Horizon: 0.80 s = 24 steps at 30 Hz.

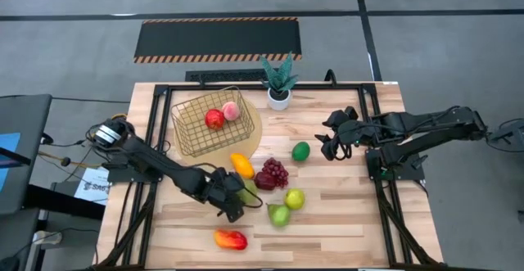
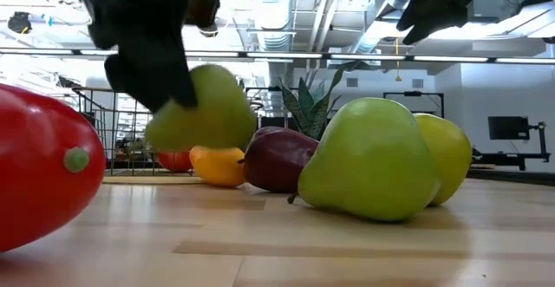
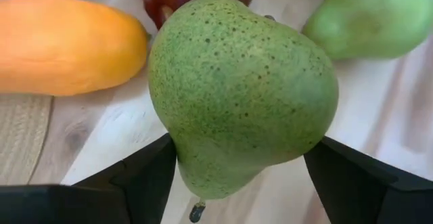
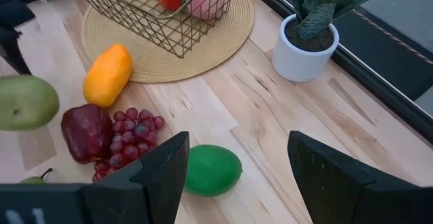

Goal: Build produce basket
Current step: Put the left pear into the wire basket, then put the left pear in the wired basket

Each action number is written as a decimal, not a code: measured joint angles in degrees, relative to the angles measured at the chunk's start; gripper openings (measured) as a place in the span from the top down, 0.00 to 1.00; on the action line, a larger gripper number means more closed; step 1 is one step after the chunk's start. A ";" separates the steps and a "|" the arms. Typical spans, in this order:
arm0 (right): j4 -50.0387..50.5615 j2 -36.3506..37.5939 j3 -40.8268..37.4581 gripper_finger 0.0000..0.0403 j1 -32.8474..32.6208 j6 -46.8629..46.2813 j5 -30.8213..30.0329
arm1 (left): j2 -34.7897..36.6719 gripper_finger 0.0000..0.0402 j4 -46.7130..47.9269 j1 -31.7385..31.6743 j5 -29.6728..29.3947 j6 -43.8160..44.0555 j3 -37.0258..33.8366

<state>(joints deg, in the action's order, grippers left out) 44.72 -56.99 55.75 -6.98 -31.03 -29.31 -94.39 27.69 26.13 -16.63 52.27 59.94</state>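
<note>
My left gripper (image 1: 232, 199) is shut on a speckled green pear (image 3: 243, 88) just left of the fruit cluster. It shows in the low view (image 2: 204, 109) too. The gold wire basket (image 1: 190, 136) stands on a round woven mat and holds a red apple (image 1: 214, 119) and a pink peach (image 1: 232, 110). On the table lie a yellow-orange mango (image 1: 241, 165), purple grapes (image 1: 275, 171), a green apple (image 1: 294, 198), another pear (image 1: 279, 214), a red-orange mango (image 1: 231, 239) and a green lime (image 4: 213, 170). My right gripper (image 4: 233, 173) is open to the right of the lime, touching nothing. My left gripper pinches the pear between its two fingers, on opposite sides of its narrower stem end (image 3: 184, 158). The stem (image 3: 196, 211) points back toward the wrist. The fingers (image 3: 145, 180) slant in from the table's left. In the low view the pear hangs clear of the table.
A white pot with a spiky green plant (image 1: 279, 87) stands at the far edge, right of the basket. A dark red fruit (image 1: 264, 181) lies beside the grapes. Bare wood shows at the table's near right (image 1: 352, 230).
</note>
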 joint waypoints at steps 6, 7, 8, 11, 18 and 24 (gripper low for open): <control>-0.33 0.02 0.00 0.32 0.00 -0.02 1.02 | 7.11 0.28 1.84 -0.36 -0.72 3.15 0.00; -0.35 0.01 0.00 0.32 0.00 -0.02 1.02 | 8.29 0.28 1.45 -0.48 -1.07 3.44 0.00; -0.37 0.00 0.00 0.32 0.00 -0.02 1.02 | 9.55 0.28 1.50 -0.55 -1.57 3.78 0.00; -0.53 0.00 0.00 0.32 0.00 -0.02 1.02 | 13.27 0.28 1.27 -1.17 -3.05 4.15 0.00; -0.60 0.01 0.00 0.32 0.00 -0.03 1.02 | 20.92 0.35 2.01 -2.85 -5.28 1.80 0.00; -0.57 -0.01 0.00 0.32 0.00 -0.68 1.06 | 21.26 0.33 9.34 -2.84 -4.57 5.96 0.00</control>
<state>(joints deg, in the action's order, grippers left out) 44.15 -57.00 55.75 -6.98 -31.70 -28.25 -73.13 37.04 23.29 -21.19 58.23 59.94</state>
